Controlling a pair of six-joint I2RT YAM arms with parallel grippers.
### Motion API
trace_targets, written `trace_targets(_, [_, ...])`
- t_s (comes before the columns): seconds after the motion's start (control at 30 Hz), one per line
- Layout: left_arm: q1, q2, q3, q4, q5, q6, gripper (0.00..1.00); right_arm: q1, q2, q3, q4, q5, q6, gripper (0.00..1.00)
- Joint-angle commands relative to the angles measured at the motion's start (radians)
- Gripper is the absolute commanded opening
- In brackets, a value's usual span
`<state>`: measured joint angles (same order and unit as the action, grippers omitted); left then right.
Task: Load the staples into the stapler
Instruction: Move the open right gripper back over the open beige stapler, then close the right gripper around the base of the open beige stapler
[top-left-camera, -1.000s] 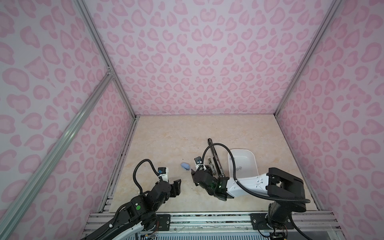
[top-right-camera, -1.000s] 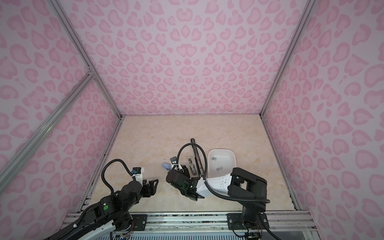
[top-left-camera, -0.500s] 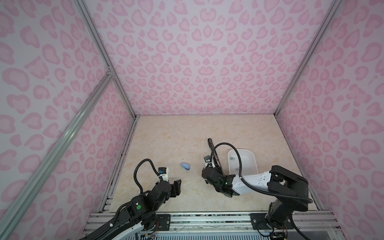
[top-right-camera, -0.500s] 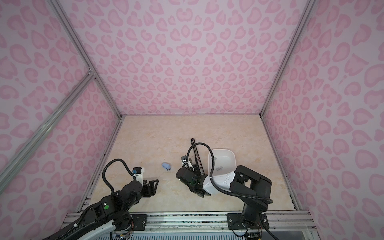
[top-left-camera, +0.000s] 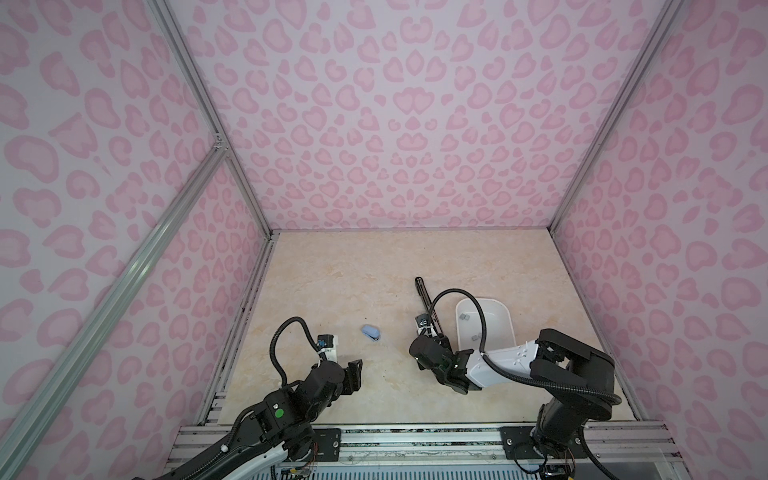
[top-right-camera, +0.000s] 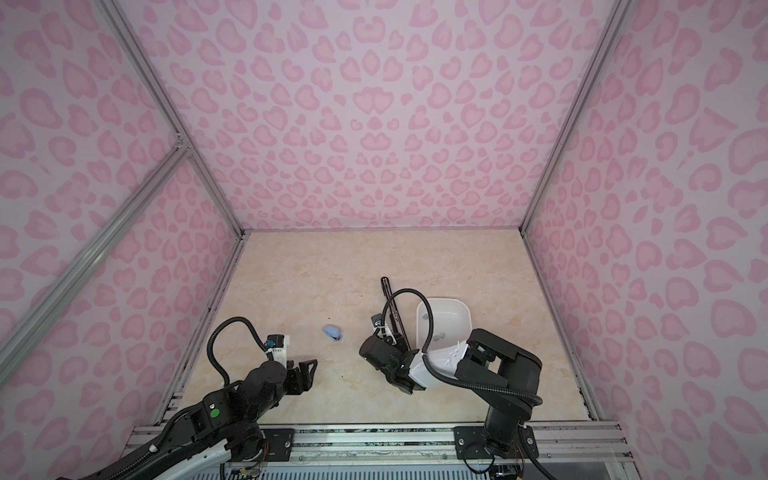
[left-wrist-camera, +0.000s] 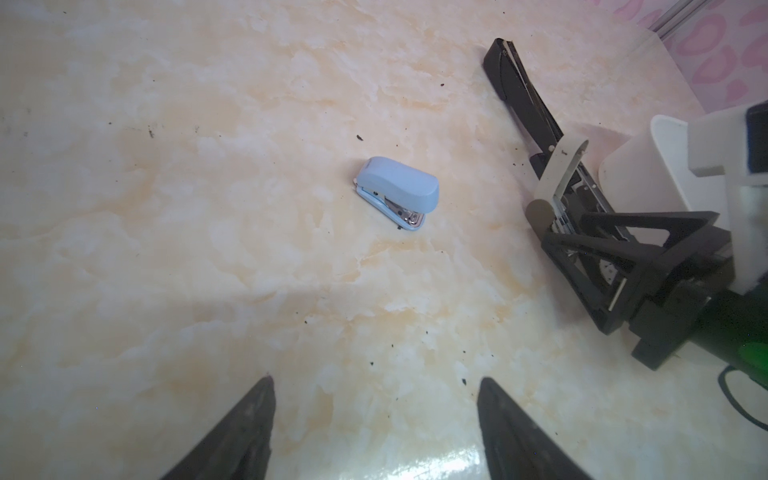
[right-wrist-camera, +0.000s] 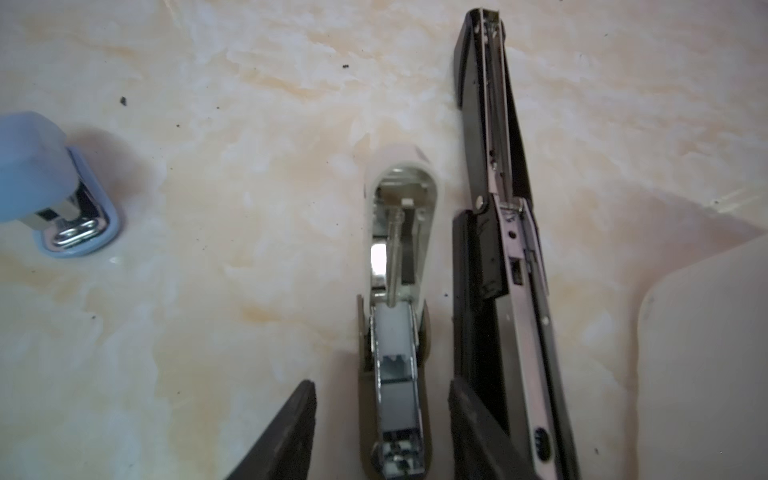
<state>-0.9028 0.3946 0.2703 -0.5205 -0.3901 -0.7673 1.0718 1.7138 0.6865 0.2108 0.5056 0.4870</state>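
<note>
A: Step in hand — seemed to be steadying, not yet loading?
B: Judged so. Straddled the opened white stapler (right-wrist-camera: 399, 266), just beside the white tray (top-left-camera: 505, 316), with the right gripper (right-wrist-camera: 381, 384) — jaws apart, nothing pinched. Held the left gripper (left-wrist-camera: 375, 380) open too, well apart from the tray.
A: And the staples (top-left-camera: 464, 316)?
B: Lay in the tray. Called next for pinching one strip and seating it in the open magazine (right-wrist-camera: 395, 374).

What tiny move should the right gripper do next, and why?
Probably squeeze in a little more on the small white stapler to hold it steady. The right gripper has a finger on each side of its flipped-open body, seemingly not touching yet, and the grey staples lie in the white tray, not loaded.
</note>
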Motion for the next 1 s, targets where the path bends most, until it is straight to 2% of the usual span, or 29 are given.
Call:
trace_targets(0.0, [0.001,0.007,0.001,0.031,-0.012,-0.011,0.78,0.001,-0.003,-0.017,-0.004,-0.009,0.030,0.53])
trace_targets(0.3, [0.001,0.006,0.001,0.032,-0.012,-0.013,0.78,0.001,-0.031,-0.067,0.037,-0.075,0.061,0.44])
trace_targets(0.63, [0.001,0.000,-0.002,0.031,-0.010,-0.014,0.77,0.001,-0.003,-0.095,0.068,-0.083,0.088,0.41])
trace_targets(0.8, [0.001,0.003,0.000,0.034,-0.011,-0.014,0.78,0.010,0.006,-0.089,0.086,-0.100,0.062,0.32])
trace_targets(0.97, [0.000,-0.027,-0.006,0.036,0.019,-0.004,0.78,0.063,0.018,-0.077,0.101,-0.092,0.033,0.30])
